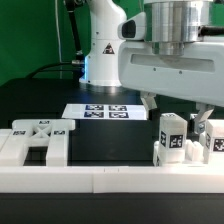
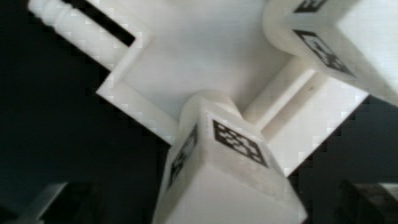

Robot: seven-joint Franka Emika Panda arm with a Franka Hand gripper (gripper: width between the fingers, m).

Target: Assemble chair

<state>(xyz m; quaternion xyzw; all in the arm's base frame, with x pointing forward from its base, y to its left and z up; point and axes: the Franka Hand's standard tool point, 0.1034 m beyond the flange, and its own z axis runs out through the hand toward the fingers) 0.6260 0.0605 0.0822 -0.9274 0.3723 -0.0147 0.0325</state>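
Gripper (image 1: 176,112) open over upright chair leg (image 1: 172,137), w/ tags.

The gripper (image 1: 176,112) hangs with its fingers wide apart, just above a small upright chair leg (image 1: 172,138) with black-and-white tags. Another tagged chair part (image 1: 213,142) stands beside it. A flat chair piece (image 1: 38,140) lies at the exterior view's left. The marker board (image 1: 100,111) lies farther back.
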